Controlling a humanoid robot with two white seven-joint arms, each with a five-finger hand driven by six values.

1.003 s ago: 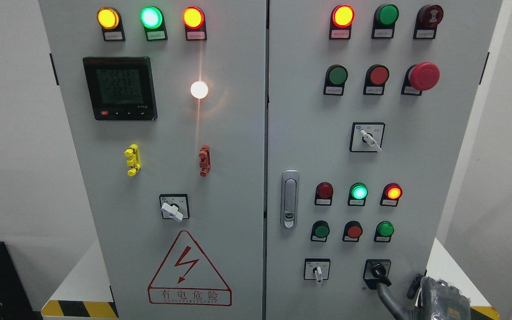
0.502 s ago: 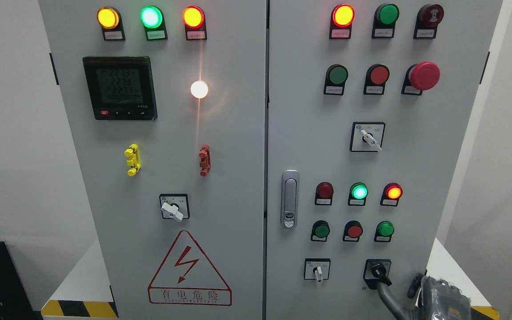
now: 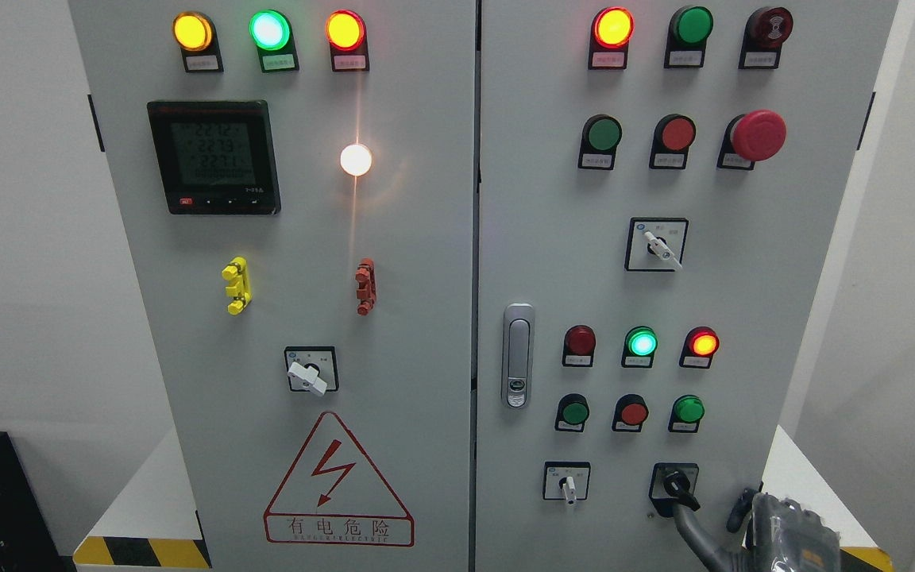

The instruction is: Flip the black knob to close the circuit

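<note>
On the left door of the cabinet [image 3: 394, 238] nothing has changed for you in the last second: the meter display [image 3: 214, 156] only shows slightly different digits, the white lamp [image 3: 356, 160] is lit as before, and the white selector [image 3: 308, 375] above the warning triangle on that door points the same way. On the right door the row of small lamps [image 3: 641, 343] shows the same one green and one orange glow. The black knob [image 3: 676, 486] sits in the lower right corner of the right door, with its lever pointing down and to the right, exactly as it did before, so I judge the circuit is not yet closed. Just to the right of it, at the bottom edge, you see the right hand [image 3: 783, 534]; it has hardly moved. One dark finger [image 3: 692, 528] reaches up and seems to touch the tip of the knob lever, but I cannot tell if the hand is open or grips it. The left hand is not in view.
</note>
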